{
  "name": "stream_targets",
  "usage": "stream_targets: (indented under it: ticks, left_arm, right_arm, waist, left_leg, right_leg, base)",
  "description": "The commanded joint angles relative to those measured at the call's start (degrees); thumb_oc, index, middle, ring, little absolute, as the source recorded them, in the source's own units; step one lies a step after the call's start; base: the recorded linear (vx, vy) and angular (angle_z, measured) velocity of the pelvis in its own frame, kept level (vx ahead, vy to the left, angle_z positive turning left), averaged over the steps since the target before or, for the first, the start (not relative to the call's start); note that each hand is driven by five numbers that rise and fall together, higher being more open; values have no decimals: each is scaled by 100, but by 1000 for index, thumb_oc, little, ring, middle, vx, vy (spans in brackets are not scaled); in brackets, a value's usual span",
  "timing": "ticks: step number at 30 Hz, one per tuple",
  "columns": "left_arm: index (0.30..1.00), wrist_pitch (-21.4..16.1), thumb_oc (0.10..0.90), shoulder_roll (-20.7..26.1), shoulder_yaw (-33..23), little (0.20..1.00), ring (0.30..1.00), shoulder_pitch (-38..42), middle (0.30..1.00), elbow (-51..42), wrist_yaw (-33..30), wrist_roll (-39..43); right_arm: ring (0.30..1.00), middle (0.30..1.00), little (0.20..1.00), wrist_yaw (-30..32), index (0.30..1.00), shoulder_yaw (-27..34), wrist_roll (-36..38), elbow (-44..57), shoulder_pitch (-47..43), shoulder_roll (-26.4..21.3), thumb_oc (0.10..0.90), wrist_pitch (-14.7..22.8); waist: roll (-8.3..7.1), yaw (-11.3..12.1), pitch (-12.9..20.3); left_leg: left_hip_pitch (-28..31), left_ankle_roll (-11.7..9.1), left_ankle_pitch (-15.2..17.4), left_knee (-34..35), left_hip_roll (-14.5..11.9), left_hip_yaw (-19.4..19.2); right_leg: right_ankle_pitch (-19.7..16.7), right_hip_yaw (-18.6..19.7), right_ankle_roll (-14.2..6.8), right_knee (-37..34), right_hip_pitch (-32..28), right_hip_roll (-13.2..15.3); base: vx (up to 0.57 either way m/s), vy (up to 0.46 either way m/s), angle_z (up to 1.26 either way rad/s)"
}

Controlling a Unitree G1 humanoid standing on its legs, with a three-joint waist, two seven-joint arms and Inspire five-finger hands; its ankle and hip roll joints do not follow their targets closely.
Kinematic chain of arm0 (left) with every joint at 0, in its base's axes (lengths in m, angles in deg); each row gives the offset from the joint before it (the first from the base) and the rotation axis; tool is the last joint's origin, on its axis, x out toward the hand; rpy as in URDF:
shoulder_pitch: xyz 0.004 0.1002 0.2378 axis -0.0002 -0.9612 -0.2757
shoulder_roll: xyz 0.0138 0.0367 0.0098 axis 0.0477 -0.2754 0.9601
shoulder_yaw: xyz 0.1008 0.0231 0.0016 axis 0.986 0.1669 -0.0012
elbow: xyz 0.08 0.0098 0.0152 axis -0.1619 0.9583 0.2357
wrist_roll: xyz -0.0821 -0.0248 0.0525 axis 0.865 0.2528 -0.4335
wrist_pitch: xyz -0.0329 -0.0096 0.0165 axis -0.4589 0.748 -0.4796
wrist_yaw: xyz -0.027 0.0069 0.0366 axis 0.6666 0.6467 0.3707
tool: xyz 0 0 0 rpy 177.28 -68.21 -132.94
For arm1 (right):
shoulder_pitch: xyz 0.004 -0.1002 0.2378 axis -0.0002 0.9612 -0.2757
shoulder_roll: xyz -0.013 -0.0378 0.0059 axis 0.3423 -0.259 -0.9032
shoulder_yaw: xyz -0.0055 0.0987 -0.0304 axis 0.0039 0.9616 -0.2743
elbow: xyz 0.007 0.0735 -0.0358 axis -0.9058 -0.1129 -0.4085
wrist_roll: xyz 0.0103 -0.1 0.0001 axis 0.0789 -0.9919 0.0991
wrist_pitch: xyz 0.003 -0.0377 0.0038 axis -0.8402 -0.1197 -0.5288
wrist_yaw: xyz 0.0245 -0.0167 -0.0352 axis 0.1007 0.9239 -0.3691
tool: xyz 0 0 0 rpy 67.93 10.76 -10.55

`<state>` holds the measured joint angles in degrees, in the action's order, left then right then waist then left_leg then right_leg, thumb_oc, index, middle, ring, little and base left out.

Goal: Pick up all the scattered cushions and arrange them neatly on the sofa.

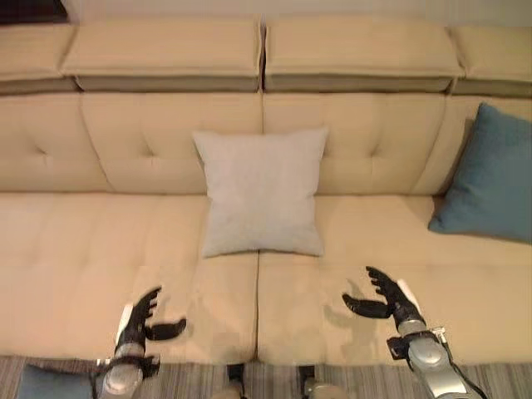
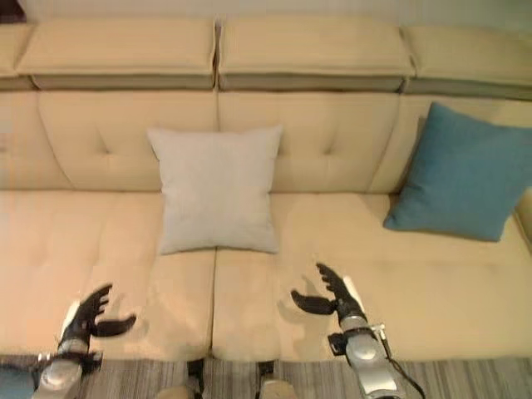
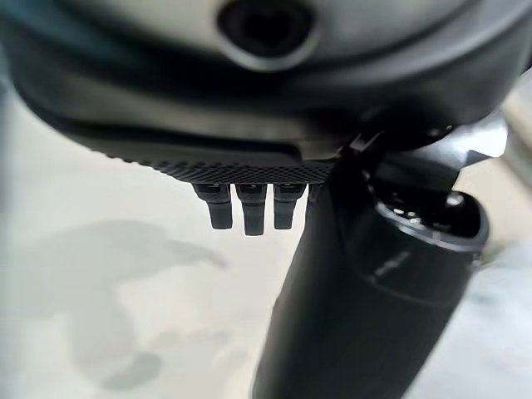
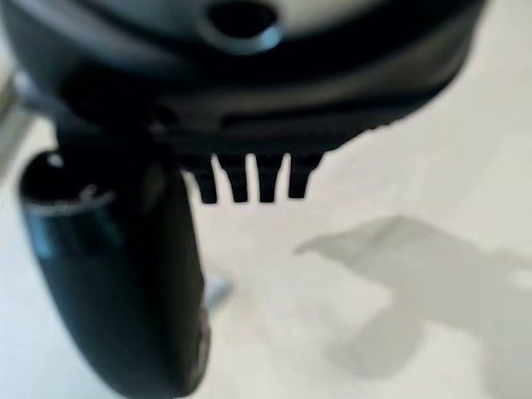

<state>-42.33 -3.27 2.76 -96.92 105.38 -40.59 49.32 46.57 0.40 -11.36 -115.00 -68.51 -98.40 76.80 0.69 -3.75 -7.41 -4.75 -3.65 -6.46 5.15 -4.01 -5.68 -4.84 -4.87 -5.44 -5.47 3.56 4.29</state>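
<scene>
Beige sofa [image 1: 100, 249] spans the view. Grey cushion [image 1: 262, 191] leans upright against the backrest at centre; blue cushion [image 1: 490, 179] leans at the right end. Left robot hand [image 1: 141, 324] and right robot hand [image 1: 386, 299] hover over the seat front, fingers spread, empty.

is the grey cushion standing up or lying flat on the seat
Standing up. The grey cushion leans against the sofa's backrest, its bottom edge on the seat, face towards the camera. Neither hand touches it.
</scene>
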Motion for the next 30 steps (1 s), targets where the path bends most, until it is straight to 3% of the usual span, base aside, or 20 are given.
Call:
stream_targets:
  ticks: [1,2,7,16,18,19,22,24,26,30]
  left_arm:
    - [900,-151,800,97,131,900,900,126,900,357,37,-293]
    - [900,-84,800,-71,202,900,900,104,900,1024,40,-404]
    - [900,-6,800,-295,342,900,900,176,900,2019,64,-584]
    - [900,15,800,-303,474,900,900,507,900,2161,-16,-483]
    - [900,16,800,-323,543,900,900,647,900,2158,-16,-453]
    - [900,16,800,-323,543,900,900,650,900,2159,-16,-453]
    - [900,38,800,-476,549,900,900,665,900,2231,2,-388]
    - [900,45,800,-555,532,900,900,640,900,2310,19,-366]
    - [900,46,800,-616,584,900,900,662,900,2345,45,-375]
    - [900,67,800,-601,671,900,900,746,900,2261,45,-431]
  right_arm:
    - [900,900,900,243,900,60,-212,-30,23,-193,800,215]
    - [900,900,900,312,900,30,-228,-549,15,-80,800,164]
    - [900,900,900,403,900,-139,-278,-1528,-29,132,800,69]
    - [900,900,900,513,900,-352,-76,-2293,-298,284,800,11]
    - [900,900,900,538,900,-447,-124,-2371,-416,255,800,-19]
    - [900,900,900,538,900,-447,-124,-2374,-419,255,800,-18]
    - [900,900,900,585,900,-489,-249,-2439,-520,200,800,-60]
    - [900,900,900,593,900,-476,-303,-2482,-542,193,800,-82]
    - [900,900,900,582,900,-475,-365,-2660,-563,242,800,-109]
    - [900,900,900,611,900,-481,-420,-2719,-595,269,800,-135]
  waist:
    - [-200,119,494]
    - [-211,128,548]
    - [-202,144,588]
    - [-122,256,265]
    - [-236,272,137]
    - [-232,269,129]
    - [-356,216,182]
    - [-314,173,249]
    - [-217,44,365]
    - [-163,-81,359]
  left_leg:
    - [207,-50,538,-15,2,-75]
    - [322,-60,555,-15,-8,-77]
    - [502,-120,533,-15,-86,-65]
    - [13,-334,72,-243,-340,-20]
    - [-154,-265,437,-841,-246,-14]
    - [-167,-265,465,-883,-251,-7]
    - [-2,-93,1137,-1872,144,116]
    - [268,-41,1351,-2072,276,106]
    - [787,26,1543,-1736,537,176]
    - [1060,174,1784,-1094,654,83]
  right_leg:
    - [414,-292,-335,248,-68,49]
    - [453,-271,-321,231,-185,30]
    - [549,-278,-240,143,-436,-62]
    - [708,-435,-59,47,-337,-239]
    - [629,-506,-26,47,-248,-130]
    - [631,-510,-28,47,-256,-133]
    - [424,-574,-21,47,-75,-12]
    - [357,-602,-33,47,-9,-55]
    - [186,-703,-73,47,180,-136]
    - [-19,-852,-163,111,429,-100]
  base:
    - [-20,-67,0]
    - [-25,-69,-2]
    - [-33,-103,1]
    - [-145,-132,12]
    - [-263,-109,16]
    - [-189,-77,14]
    - [-179,-67,21]
    - [-147,2,-3]
    - [-160,53,14]
    - [-181,92,70]
